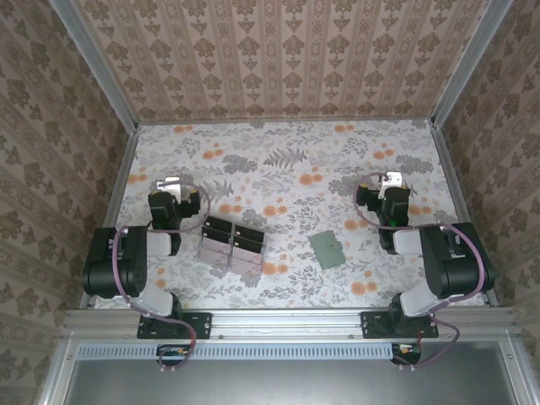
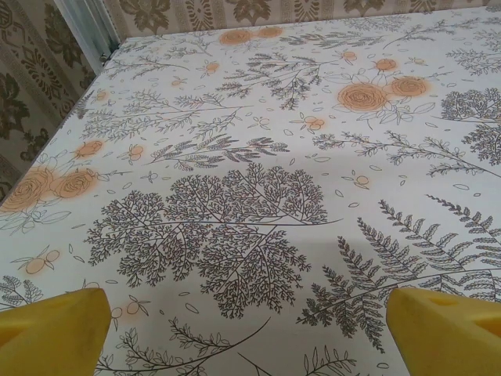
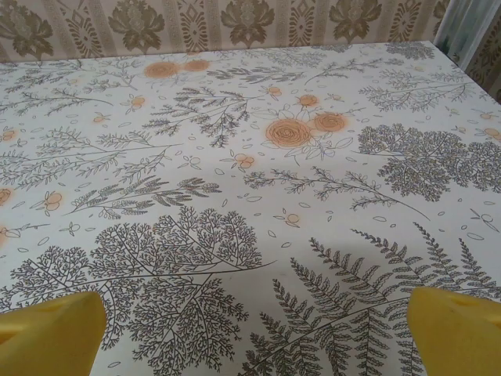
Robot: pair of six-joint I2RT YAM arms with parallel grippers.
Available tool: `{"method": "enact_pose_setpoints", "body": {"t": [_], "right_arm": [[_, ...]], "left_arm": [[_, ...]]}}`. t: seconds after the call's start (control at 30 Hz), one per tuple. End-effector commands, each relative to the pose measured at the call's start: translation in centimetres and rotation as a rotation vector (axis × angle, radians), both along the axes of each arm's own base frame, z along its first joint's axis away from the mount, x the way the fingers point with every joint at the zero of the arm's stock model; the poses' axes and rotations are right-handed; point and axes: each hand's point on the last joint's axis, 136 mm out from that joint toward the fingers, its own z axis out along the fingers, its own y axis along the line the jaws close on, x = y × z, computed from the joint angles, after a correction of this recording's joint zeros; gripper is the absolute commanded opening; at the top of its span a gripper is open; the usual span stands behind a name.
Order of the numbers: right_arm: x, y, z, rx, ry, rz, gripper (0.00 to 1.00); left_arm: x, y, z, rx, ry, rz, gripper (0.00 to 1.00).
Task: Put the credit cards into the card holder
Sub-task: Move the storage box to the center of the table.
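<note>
The card holder (image 1: 326,250), a small flat dull-green rectangle, lies on the flowered tablecloth between the two arms, nearer the right one. My left gripper (image 1: 172,182) hovers at the left of the table, left of the clear tray, and is open with nothing in it. In the left wrist view its yellow fingertips (image 2: 55,329) stand far apart over bare cloth, the gripper (image 2: 250,335) empty. My right gripper (image 1: 390,180) is up and to the right of the holder, also open. Its yellow fingertips (image 3: 458,329) are wide apart and the gripper (image 3: 252,335) holds nothing.
A clear plastic tray (image 1: 230,243) with black cards and pale pink cards sits left of centre, between the left arm and the holder. Metal rails (image 1: 118,169) and patterned walls close the table on the left, right and far sides.
</note>
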Motion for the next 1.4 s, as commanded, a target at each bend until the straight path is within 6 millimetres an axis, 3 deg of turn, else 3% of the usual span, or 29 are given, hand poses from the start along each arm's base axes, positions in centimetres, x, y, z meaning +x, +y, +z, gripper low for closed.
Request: {"method": "enact_pose_setpoints", "body": {"t": [0.0,0.93,1.17,1.37], "right_arm": [[0.0,0.0,0.6,0.003,-0.028,-0.009,1.0],[-0.1,-0.1,0.7,0.004,-0.031,-0.012,1.0],[-0.6,-1.5,3.1,0.002,-0.022,-0.104,1.0],[-1.8,-3.2,6.9,0.077,-0.058,-0.234,1.0]], "left_arm": [[0.6,0.0,1.0,0.016,-0.035,-0.003,1.0],[0.5,0.0,1.1,0.01,-0.04,-0.007,1.0],[-0.7,2.2,2.8,-0.016,-0.082,0.114,1.0],[-1.4,3.4,4.0,-0.022,-0.098,0.185,1.0]]}}
